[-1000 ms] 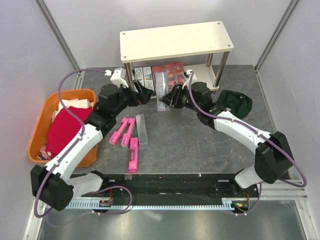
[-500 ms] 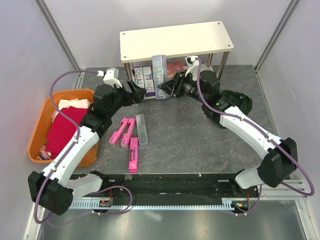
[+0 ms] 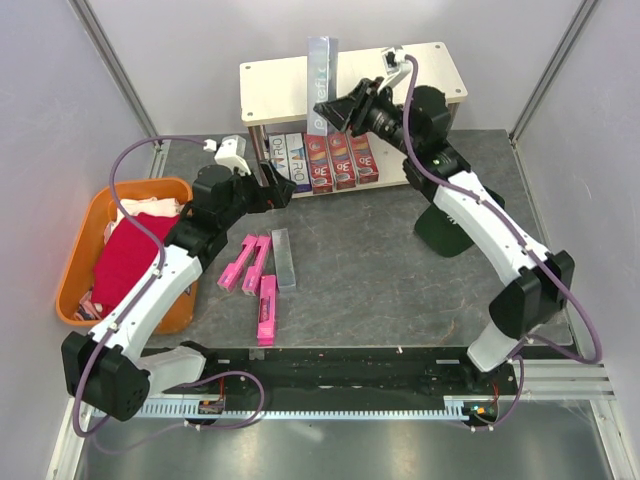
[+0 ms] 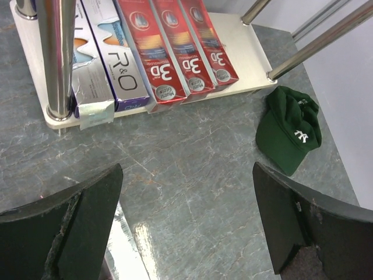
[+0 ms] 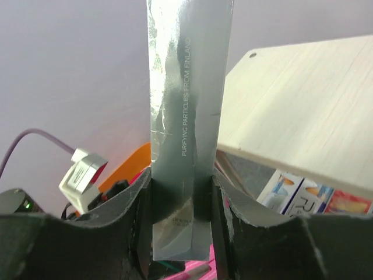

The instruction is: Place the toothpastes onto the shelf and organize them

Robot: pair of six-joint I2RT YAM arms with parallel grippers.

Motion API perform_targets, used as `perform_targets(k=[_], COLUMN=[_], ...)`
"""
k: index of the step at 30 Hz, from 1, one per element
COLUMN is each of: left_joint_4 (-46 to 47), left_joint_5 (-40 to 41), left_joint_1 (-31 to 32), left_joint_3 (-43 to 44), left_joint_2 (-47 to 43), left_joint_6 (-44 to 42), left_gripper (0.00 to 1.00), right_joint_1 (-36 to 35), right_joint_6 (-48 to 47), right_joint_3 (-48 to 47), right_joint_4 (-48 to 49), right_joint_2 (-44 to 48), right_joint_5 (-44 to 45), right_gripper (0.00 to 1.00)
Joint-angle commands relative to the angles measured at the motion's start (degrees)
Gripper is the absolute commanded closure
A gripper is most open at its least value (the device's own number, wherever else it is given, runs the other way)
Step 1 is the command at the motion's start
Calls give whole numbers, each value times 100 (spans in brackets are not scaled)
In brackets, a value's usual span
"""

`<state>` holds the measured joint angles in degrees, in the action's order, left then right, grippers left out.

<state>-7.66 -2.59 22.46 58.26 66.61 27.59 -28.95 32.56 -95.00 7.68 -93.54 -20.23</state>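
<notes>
— Your left arm point(image 3: 150, 290): which parts show?
— White links, black joints, a purple cable point(image 3: 117, 168) looped alongside; your right arm point(image 3: 485, 230) matches. Left gripper point(image 4: 186, 175): broad, matte-black, scuffed fingers point(image 4: 87, 216).

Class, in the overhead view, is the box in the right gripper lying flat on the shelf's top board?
No, the silver-grey box stands upright, clamped in the right gripper.

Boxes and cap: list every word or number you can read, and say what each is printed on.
"PURIFYING PARTICLES FROM FINLAND": along the silver box.
"3D": on each of the three red boxes.
"R&O": on the white and navy box beside them.
Too small or blurred: the round seals on the red boxes, the white emblem on the green cap, the print on the pink boxes.
</notes>
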Motion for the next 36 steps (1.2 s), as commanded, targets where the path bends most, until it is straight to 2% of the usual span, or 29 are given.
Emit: perform_targets(k=[1, 7, 14, 20, 23, 24, 26, 29, 30, 33, 36], left_joint_4=[-7, -25, -34, -25, -25, -34, -16, -7, 1, 19, 19], left_joint_5=[-145, -233, -391, -435, -427, -435, -435, -435, -453, -479, -471], left_joint_1=[-49, -49, -57, -66, -66, -66, -66, -57, -66, -66, -66], left_joint_3=[353, 370, 353, 361, 379, 388, 397, 405, 388, 370, 344], left_joint_2=[54, 124, 273, 405, 476, 493, 511, 537, 546, 537, 511], left_joint_6=[-316, -316, -237, -175, -175, -175, -175, -158, -149, -132, -131], left_gripper=[0, 0, 0, 0, 0, 0, 0, 0, 0, 0, 0], right_joint_1=[152, 407, 539, 654, 689, 706, 741, 794, 812, 865, 873], right_joint_6=[13, 286, 909, 1297, 1332, 1350, 1324, 1280, 1262, 1201, 1122], right_joint_3=[-957, -1951, -3681, -4228, -4150, -4114, -4035, -3939, -3904, -3693, -3552], right_joint_4=[181, 137, 23, -65, -118, -127, -179, -302, -329, -382, -425], right_joint_2=[-681, -1560, -2783, -3408, -3469, -3452, -3426, -3356, -3329, -3171, -3057], right_joint_5=[-332, -614, -1176, -1282, -1229, -1203, -1141, -966, -905, -693, -588], right_gripper=[73, 73, 71, 65, 57, 48, 45, 33, 25, 16, 13])
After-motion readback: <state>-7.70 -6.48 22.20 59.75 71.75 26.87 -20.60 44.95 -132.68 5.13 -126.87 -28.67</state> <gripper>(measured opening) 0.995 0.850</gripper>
